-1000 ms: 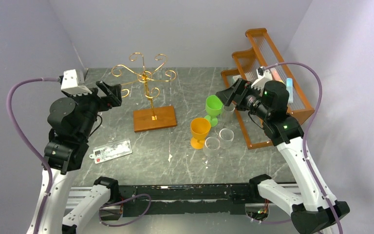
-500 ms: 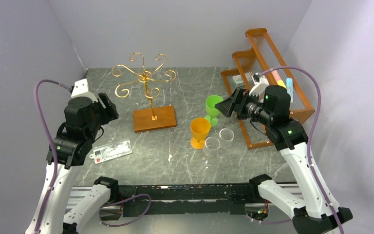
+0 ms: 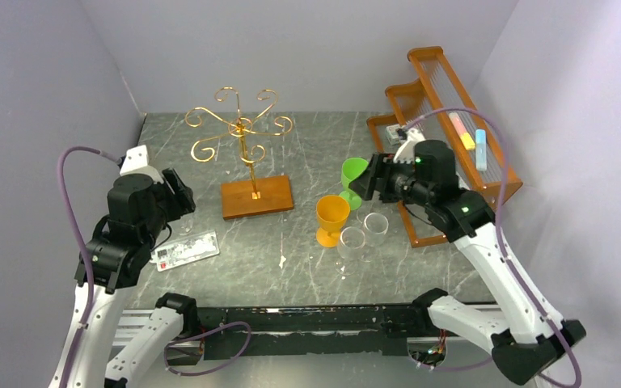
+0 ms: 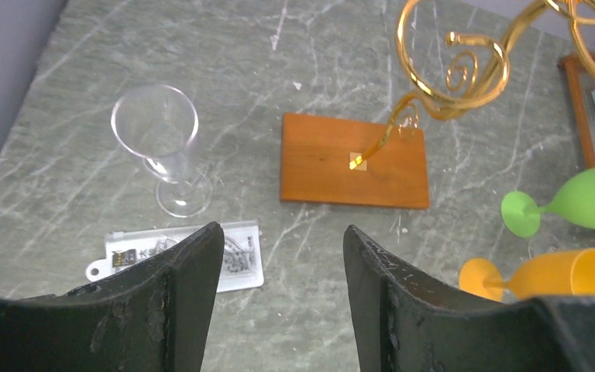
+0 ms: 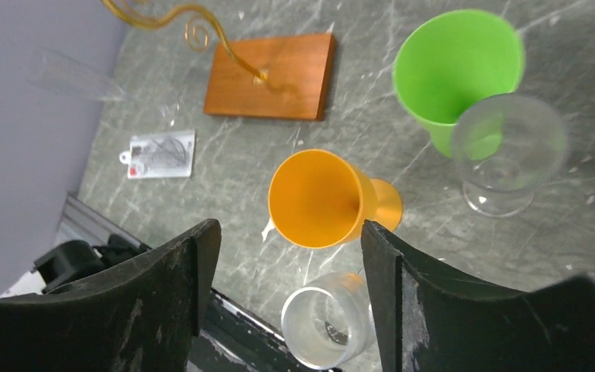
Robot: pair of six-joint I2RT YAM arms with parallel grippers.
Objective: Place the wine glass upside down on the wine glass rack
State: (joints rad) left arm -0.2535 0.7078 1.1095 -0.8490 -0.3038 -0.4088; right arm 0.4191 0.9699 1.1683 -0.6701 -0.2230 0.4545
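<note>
Right gripper [image 5: 288, 229] spread, empty. Orange glass [image 5: 318, 198] stands upright just ahead, centred in its gap. We'd drop to the stem and pinch there, not the bowl. Rack [image 5: 267, 74] well beyond, ahead-left. Left gripper [image 4: 283, 232] spread, empty.

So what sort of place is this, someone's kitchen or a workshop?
Most likely a robot test booth, not a kitchen. A left arm and a right arm are bolted to the stone-patterned table, plain walls box it in, and an orange goblet and a gold wine glass rack look like props.
</note>
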